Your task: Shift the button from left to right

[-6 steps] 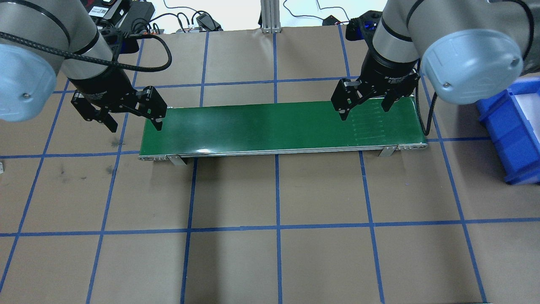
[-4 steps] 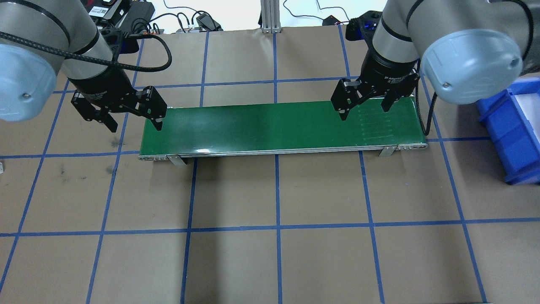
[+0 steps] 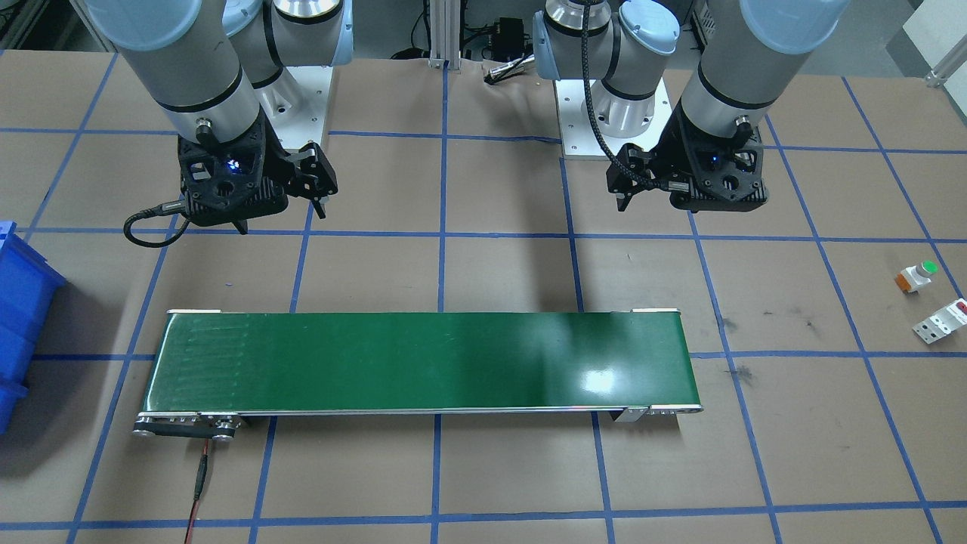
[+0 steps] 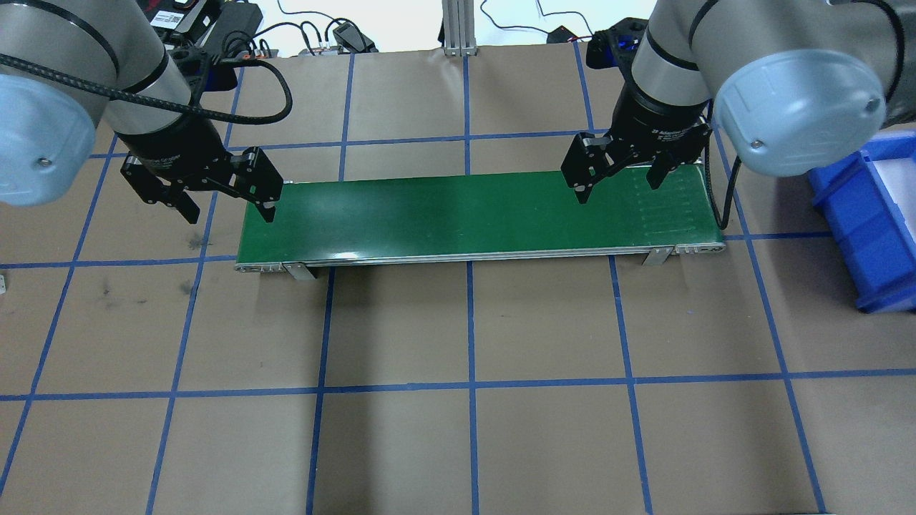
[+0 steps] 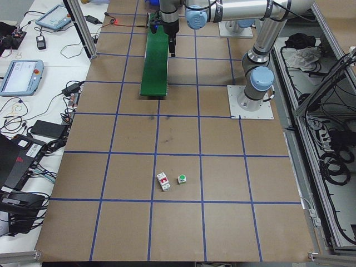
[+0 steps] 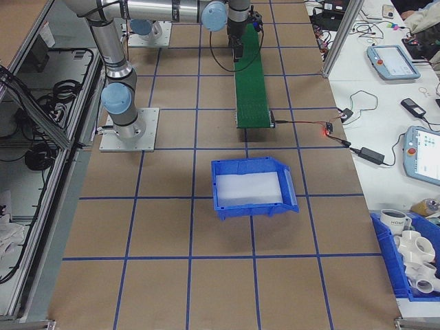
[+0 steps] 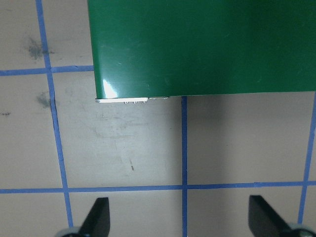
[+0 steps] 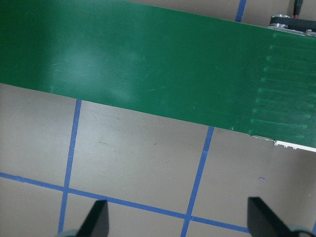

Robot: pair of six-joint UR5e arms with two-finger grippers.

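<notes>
Green-capped button (image 3: 916, 275) sits at the front view's right edge; left end effector (image 4: 227, 205) and right end effector (image 4: 620, 179) gape wide, empty.

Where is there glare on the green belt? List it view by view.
Front-facing view: a bright white patch on the belt toward its right end. Overhead view: a small glint at the near edge, left of middle. Left wrist view: a glint at the belt's corner. Right wrist view: only a soft sheen.

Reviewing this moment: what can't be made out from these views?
- Button: outside the overhead and both wrist views; tiny in exterior left.
- White block: markings too small to read.
- Blue bin: cut off by the frame edge in overhead and front-facing views.
- Right gripper: tiny in side views.
</notes>
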